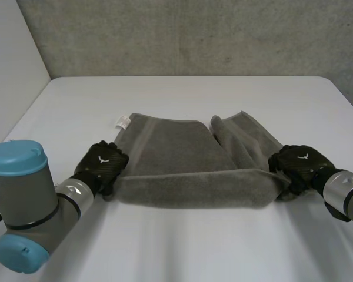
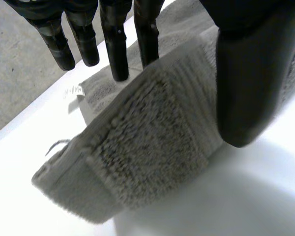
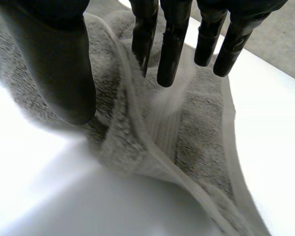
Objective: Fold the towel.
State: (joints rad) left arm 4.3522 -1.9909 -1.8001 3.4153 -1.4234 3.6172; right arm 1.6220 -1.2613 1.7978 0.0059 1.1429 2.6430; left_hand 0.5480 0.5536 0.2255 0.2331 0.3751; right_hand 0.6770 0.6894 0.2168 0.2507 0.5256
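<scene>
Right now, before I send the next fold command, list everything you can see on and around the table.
grey terry towel: one, grey, mid-table, partly folded, near edge spanning between the hands.
small white label: one, white, at the towel's far left corner.
white table: one, white, under the towel.
rough grey wall: one, grey, behind the table.
left arm: one, grey with light-blue caps, near left.
right arm: one, grey, near right.
left hand: one, black, pinching the towel's left end between thumb and fingers.
right hand: one, black, pinching the towel's right end.
</scene>
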